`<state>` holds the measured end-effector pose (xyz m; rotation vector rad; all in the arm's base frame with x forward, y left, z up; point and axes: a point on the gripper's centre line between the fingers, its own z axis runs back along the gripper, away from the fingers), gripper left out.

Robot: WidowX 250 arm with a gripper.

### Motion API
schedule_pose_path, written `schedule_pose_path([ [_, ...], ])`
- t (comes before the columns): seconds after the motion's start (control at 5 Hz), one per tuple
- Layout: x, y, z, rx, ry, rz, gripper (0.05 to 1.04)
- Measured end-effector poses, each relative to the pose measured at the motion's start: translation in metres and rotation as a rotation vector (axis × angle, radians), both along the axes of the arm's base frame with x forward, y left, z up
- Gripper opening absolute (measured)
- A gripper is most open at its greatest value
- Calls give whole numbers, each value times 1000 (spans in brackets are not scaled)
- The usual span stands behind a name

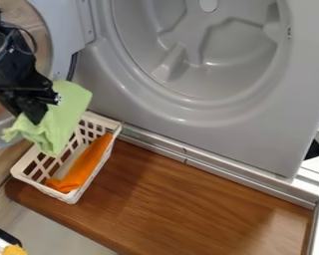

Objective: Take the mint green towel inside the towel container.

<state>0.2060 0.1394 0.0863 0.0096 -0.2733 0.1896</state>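
Seen on a clock face laid over the camera view, the grey machine (pixel 248 137) spans eleven to three o'clock, its round opening facing out. A pale rail (pixel 248 177) edges its base, slanting down toward four o'clock. Below that, the brown wooden surface (pixel 189 199) stretches from eight round to four; its front edge slants from eight toward half past six, and the wood between basket and four o'clock gives the widest room for sideways movement. The open door (pixel 61 22) stands at half past ten, close behind the black arm (pixel 9 64), so room on that side is tight.

The white basket (pixel 29 182) sits at eight o'clock, its long sides running from one to seven, its far corner near the rail. At nine o'clock the gripper (pixel 36 114) is closed on the mint green towel (pixel 66 112), which hangs over the basket's upper-left rim and part of its opening; whether it touches the basket, I cannot tell. An orange cloth (pixel 83 167) lies lengthwise inside the basket, along its right side.
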Motion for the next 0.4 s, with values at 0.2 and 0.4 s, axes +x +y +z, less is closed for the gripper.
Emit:
schedule_pose_path([
  [0.2,1,-1,-1,3,-3,-6,583],
  [0.4,3,-3,-2,22,3,-8,890],
])
